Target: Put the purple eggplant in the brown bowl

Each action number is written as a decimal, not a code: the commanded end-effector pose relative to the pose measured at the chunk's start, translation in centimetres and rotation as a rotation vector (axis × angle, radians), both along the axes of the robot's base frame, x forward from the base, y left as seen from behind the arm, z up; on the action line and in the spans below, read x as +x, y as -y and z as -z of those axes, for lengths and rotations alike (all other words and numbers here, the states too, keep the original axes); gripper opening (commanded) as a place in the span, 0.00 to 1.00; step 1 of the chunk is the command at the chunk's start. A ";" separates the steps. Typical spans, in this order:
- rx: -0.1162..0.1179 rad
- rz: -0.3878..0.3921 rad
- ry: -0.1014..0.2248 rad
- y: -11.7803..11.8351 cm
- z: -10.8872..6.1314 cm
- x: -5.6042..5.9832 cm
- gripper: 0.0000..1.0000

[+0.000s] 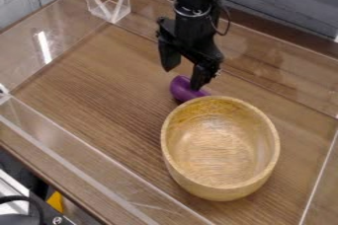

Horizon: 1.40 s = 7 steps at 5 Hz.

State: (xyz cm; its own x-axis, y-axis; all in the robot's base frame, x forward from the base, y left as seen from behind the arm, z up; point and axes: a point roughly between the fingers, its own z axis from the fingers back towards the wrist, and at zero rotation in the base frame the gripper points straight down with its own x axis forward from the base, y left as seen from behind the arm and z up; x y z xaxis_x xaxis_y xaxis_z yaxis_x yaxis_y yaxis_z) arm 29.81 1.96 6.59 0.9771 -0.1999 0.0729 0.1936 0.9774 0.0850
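My black gripper (187, 71) is hanging straight down with its jaws spread wide, gripping nothing, its matte fingers (203, 75) reaching toward the purple eggplant (184, 89). That eggplant, small, smooth and glossy with a rounded end, is lying on the wooden tabletop (93, 86) just under my fingertips, and I cannot tell whether they are touching it. It is sitting just beyond the far rim of the brown bowl (220, 148), a large round wooden bowl with a thick rim and curving grain lines inside, standing upright and holding nothing. The tabletop is showing long, straight brown grain and is being fenced by clear acrylic walls (109, 4) that are catching bright reflections. Grey planks are showing behind me.
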 end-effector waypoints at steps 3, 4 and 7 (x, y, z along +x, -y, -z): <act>0.007 0.015 0.069 0.4 -1.6 0.5 1.00; 0.006 0.017 0.067 0.5 -1.5 0.5 1.00; -0.006 0.006 0.042 0.5 0.5 0.7 1.00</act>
